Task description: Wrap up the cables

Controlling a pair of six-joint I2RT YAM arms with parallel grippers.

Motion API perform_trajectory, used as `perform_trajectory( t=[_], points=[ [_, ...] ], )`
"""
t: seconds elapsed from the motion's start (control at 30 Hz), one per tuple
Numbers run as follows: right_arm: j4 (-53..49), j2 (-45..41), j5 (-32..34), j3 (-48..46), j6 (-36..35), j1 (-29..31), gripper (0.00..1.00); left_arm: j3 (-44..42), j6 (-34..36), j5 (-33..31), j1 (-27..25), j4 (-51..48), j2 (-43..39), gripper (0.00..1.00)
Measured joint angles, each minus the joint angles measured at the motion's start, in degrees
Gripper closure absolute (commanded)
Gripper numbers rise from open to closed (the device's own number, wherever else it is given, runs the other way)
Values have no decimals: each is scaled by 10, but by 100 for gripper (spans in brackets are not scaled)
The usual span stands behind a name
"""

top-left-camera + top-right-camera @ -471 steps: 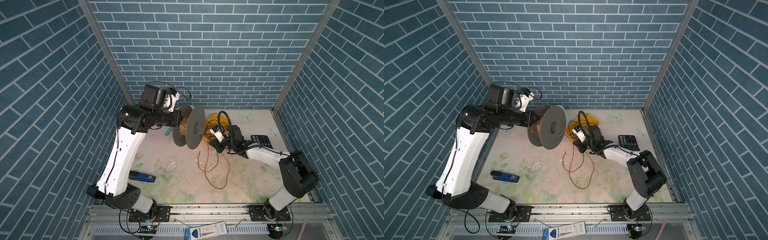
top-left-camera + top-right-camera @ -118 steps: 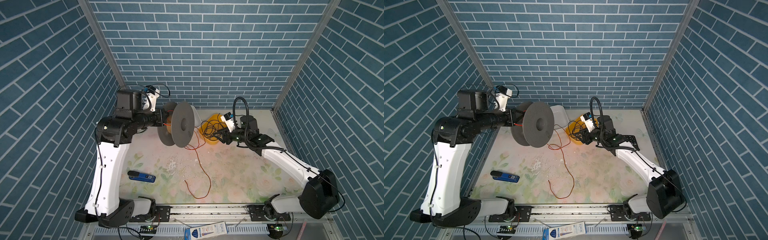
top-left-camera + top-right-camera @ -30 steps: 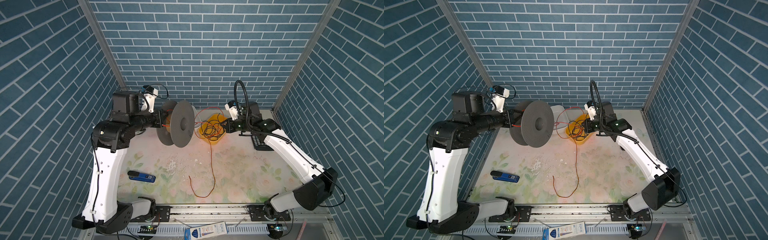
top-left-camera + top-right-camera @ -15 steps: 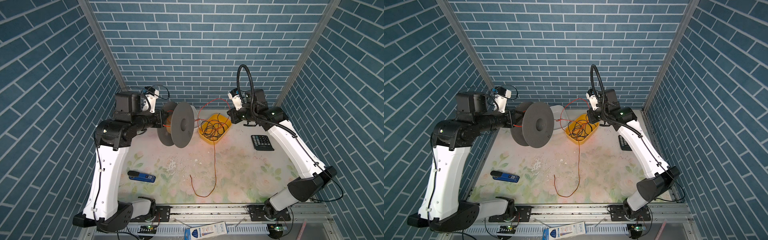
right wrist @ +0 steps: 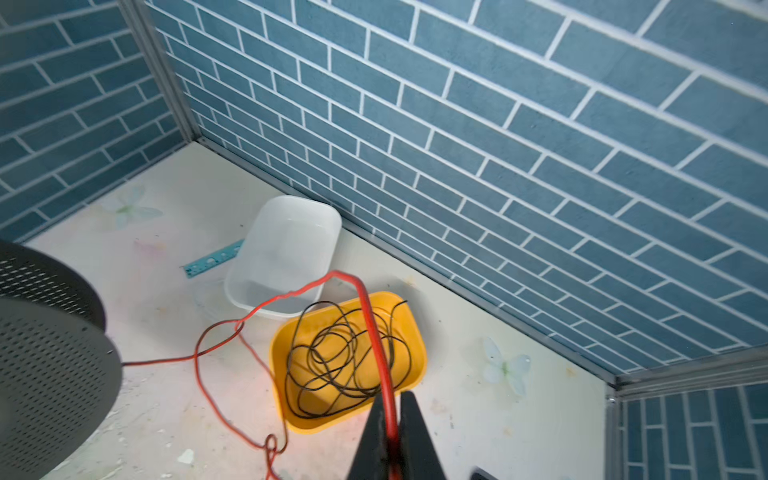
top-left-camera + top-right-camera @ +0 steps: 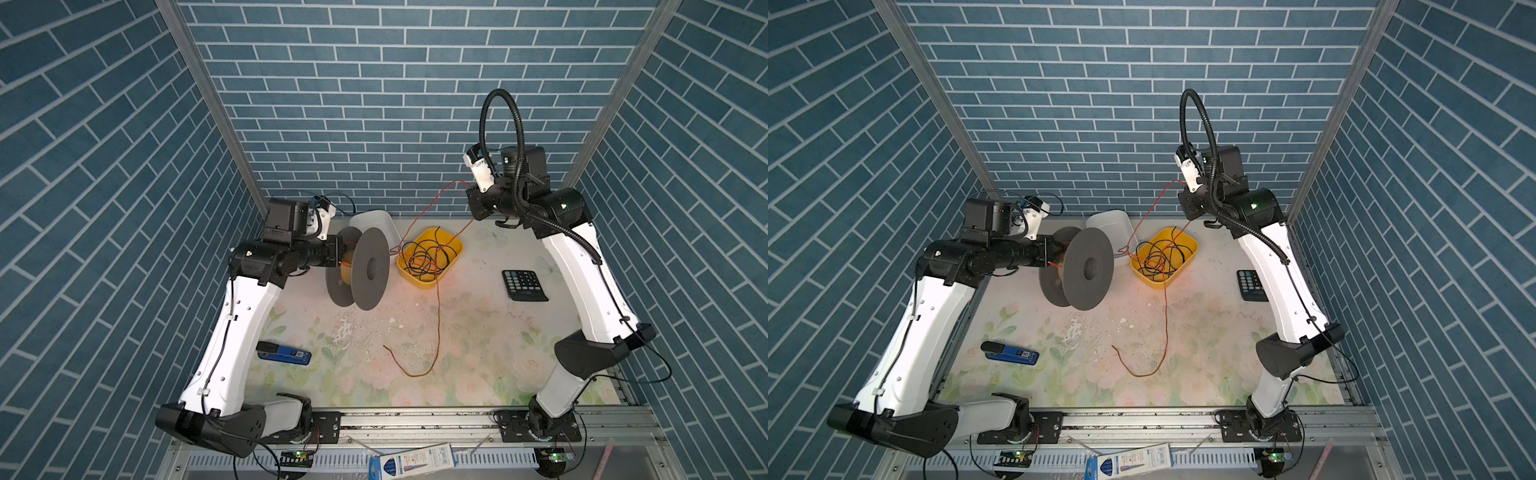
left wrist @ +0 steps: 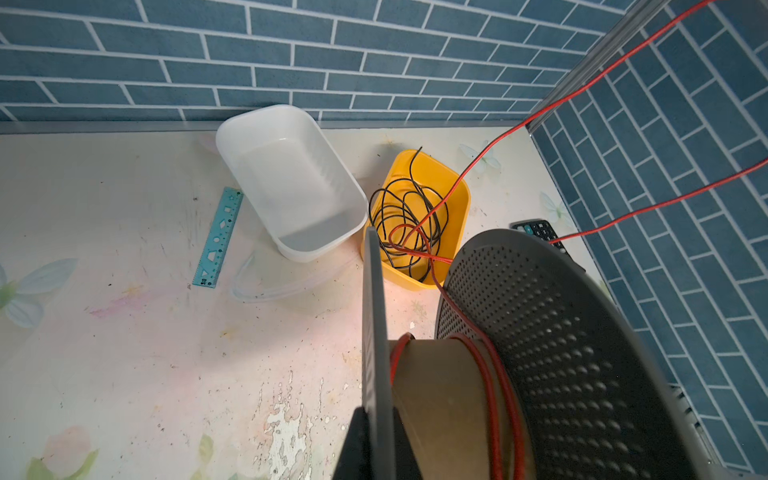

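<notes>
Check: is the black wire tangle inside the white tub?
No, the black wire tangle lies in the yellow tub beside the white tub.

The teal ruler (image 7: 219,237) perhaps reads "50".

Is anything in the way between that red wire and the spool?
Nothing solid. The red wire runs from the spool up to the right claw, which pinches it. Its slack hangs at the yellow tub of tangled black wire; I cannot tell if they touch, so it might snag there.
</notes>
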Motion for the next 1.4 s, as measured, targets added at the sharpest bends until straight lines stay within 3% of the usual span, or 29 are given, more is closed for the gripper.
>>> perform_trajectory(
  t=[0.13, 0.27, 0.4, 0.63, 0.83, 0.97, 1.1, 1.4],
  points=[
    [-38, 69, 38, 106, -14, -7, 83, -14, 14, 1, -16, 3, -6, 100],
    [-78, 98, 47, 108, -5, -28, 84, -17, 29, 4, -19, -1, -12, 100],
    [-72, 85, 26, -12, 27, -54, 83, -17, 42, 7, -20, -9, -18, 100],
    [30, -28, -103, -367, 96, -63, 55, -17, 47, 12, -21, -19, -20, 100],
    [156, -154, -262, -560, 183, -59, 36, -17, 57, 23, -21, -21, -29, 100],
    [273, -175, -332, -650, 274, -48, 34, -17, 59, 28, -23, -23, -30, 100],
    [385, -158, -360, -727, 376, -15, 33, -17, 59, 28, -32, -22, -31, 100],
    [584, -71, -376, -752, 500, 47, 34, -17, 64, 28, -58, -23, -31, 100]
  ],
)
